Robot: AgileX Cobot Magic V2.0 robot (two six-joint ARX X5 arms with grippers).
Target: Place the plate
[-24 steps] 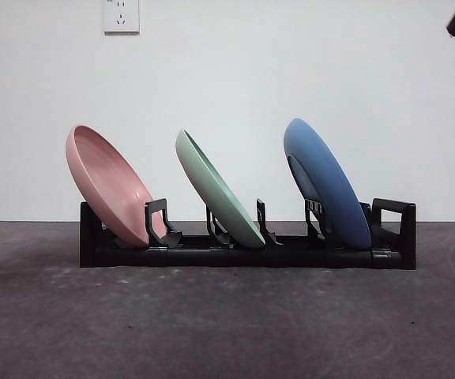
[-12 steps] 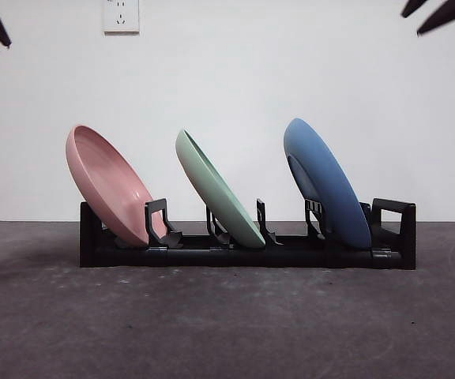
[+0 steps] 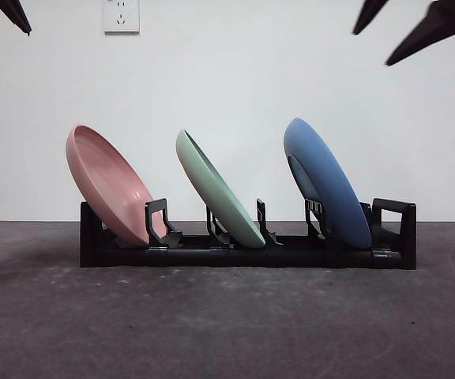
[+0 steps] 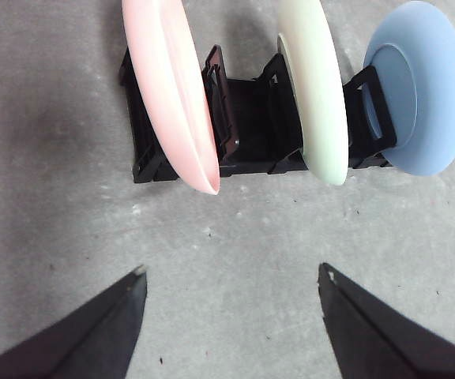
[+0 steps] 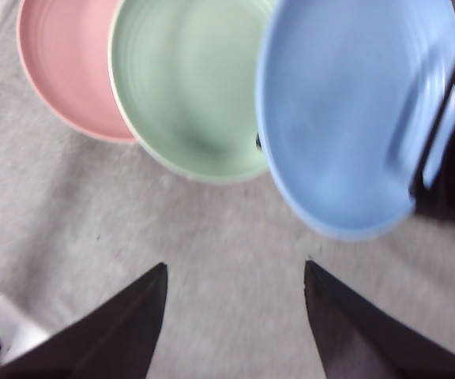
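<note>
Three plates lean in a black rack point(image 3: 247, 254): a pink plate point(image 3: 109, 183) on the left, a green plate point(image 3: 218, 189) in the middle, a blue plate point(image 3: 325, 183) on the right. My left gripper point(image 4: 231, 272) hangs open over the table in front of the rack point(image 4: 251, 126), holding nothing; only its black tip point(image 3: 13, 13) shows at the front view's top left corner. My right gripper point(image 5: 234, 267) is open and empty above the blue plate point(image 5: 352, 118), seen as dark fingers point(image 3: 417, 28) at the top right.
The rack stands on a dark grey table point(image 3: 227, 324) before a white wall with a socket point(image 3: 121, 15). In the left wrist view the pink plate point(image 4: 172, 87), green plate point(image 4: 316, 87) and blue plate point(image 4: 421, 83) stand side by side.
The right gripper's fingers have come lower and further left, away from the top right corner. The left tip appeared at the top left and shifted slightly. The plates have not moved.
</note>
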